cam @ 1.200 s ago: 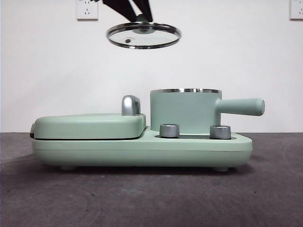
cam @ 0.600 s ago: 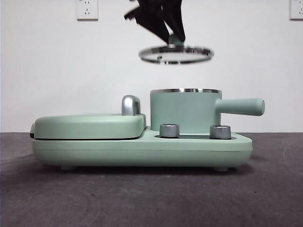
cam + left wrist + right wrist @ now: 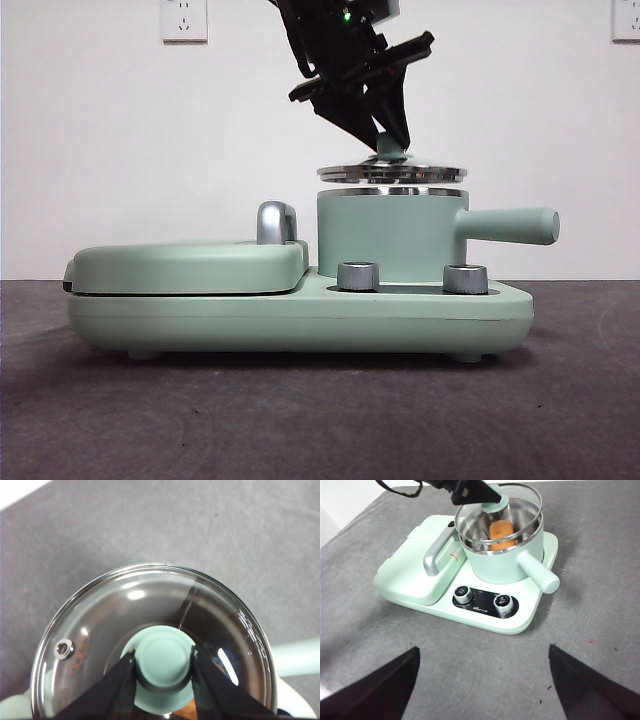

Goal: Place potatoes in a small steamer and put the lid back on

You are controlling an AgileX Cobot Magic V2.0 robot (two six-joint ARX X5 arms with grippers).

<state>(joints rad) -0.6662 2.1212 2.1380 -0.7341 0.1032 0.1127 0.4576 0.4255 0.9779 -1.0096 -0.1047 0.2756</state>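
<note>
My left gripper (image 3: pixel 163 661) is shut on the mint-green knob (image 3: pixel 163 656) of the glass lid (image 3: pixel 100 625). The lid (image 3: pixel 392 172) hangs level, a small gap above the steel rim of the small steamer (image 3: pixel 392 238). The same gripper (image 3: pixel 388 135) comes down from above in the front view. Through the glass, the right wrist view shows the orange-brown potato (image 3: pixel 501 534) lying inside the steamer (image 3: pixel 506 562), with the lid (image 3: pixel 520 522) over it. My right gripper (image 3: pixel 482 677) stands open, well back from the appliance, with nothing between its fingers.
The steamer sits on a mint-green base (image 3: pixel 300 315) with two steel dials (image 3: pixel 358 276) in front. A flat griddle cover (image 3: pixel 190 266) with a chrome handle (image 3: pixel 275 222) lies beside it. The steamer's handle (image 3: pixel 510 226) sticks out sideways. Grey table surface (image 3: pixel 580 625) surrounds the appliance.
The left gripper carried the lid rightward and down, from high above the griddle side to just over the steamer's rim.
</note>
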